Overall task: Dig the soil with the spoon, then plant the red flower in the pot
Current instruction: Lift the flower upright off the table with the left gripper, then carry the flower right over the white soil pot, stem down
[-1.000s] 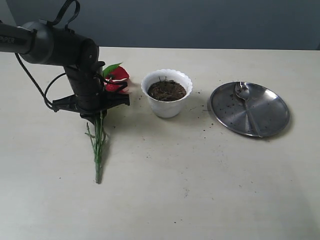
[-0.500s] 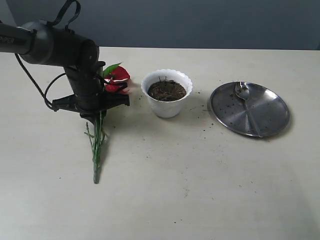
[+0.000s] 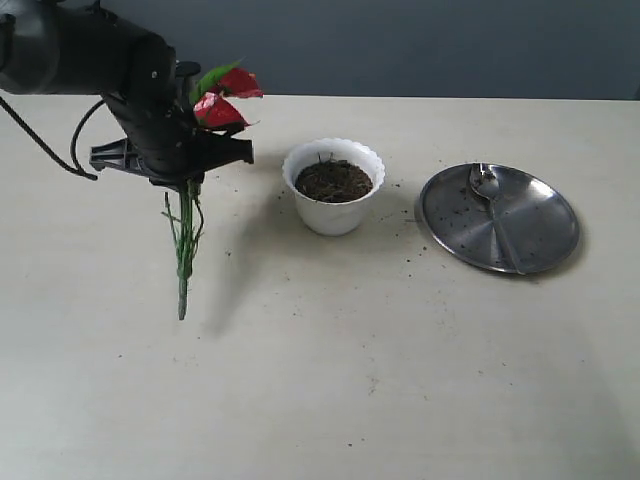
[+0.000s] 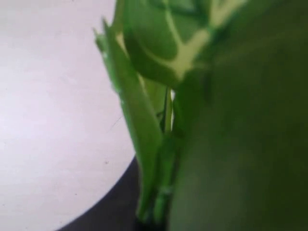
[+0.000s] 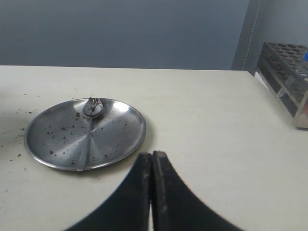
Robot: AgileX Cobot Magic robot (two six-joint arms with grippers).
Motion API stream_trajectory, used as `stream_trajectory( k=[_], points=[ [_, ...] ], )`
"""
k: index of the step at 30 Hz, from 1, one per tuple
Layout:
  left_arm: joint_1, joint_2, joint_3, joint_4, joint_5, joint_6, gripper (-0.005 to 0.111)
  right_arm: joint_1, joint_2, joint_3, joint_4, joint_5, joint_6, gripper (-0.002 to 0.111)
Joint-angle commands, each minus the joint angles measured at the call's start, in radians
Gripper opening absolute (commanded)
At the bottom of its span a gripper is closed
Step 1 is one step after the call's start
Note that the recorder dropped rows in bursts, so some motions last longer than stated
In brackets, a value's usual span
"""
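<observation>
Left end effector clamped on the red flower left of the pot, right end effector together, soil-flecked beige surface, grey-blue wall behind.

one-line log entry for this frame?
left hand: holds artificial red flower above table | white scalloped pot: soil inside | silver spoon: on steel plate | right hand: shut, empty

Our cream table carries the white pot near centre, a steel plate at its three o'clock, and scattered soil crumbs between them.
</observation>
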Motion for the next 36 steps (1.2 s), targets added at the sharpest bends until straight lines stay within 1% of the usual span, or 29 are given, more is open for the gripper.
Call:
stream_trajectory(
  k=[1,4,8,13,17,21,28,36],
  points=[
    [-0.001,-0.077,0.001,-0.059,-0.089,0.053,0.001,-0.003,-0.006,0.001,-0.001,-0.007,-0.003,-0.001],
    [-0.001,-0.123,0.001,-0.121,-0.153,0.123,0.001,-0.003,-0.006,0.001,-0.001,-0.007,-0.003,-0.001],
    [-0.001,-0.174,0.001,-0.163,-0.227,0.222,0.001,-0.003,-0.006,0.001,-0.001,-0.007,-0.003,-0.001],
    [-0.001,-0.196,0.001,-0.204,-0.281,0.254,0.001,-0.003,-0.006,0.001,-0.001,-0.007,-0.003,-0.001],
    [-0.003,-0.196,0.001,-0.242,-0.319,0.319,0.001,-0.003,-0.006,0.001,-0.001,-0.007,-0.003,-0.001],
    [-0.003,-0.204,0.011,-0.253,-0.391,0.341,0.001,-0.003,-0.006,0.001,-0.001,-0.007,-0.003,-0.001],
    [-0.003,-0.252,0.136,-0.245,-0.613,0.354,0.001,-0.003,-0.006,0.001,-0.001,-0.007,-0.003,-0.001],
    [-0.003,-0.345,0.309,-0.175,-0.903,0.345,0.001,-0.003,-0.006,0.001,-0.001,-0.007,-0.003,-0.001]
  ],
)
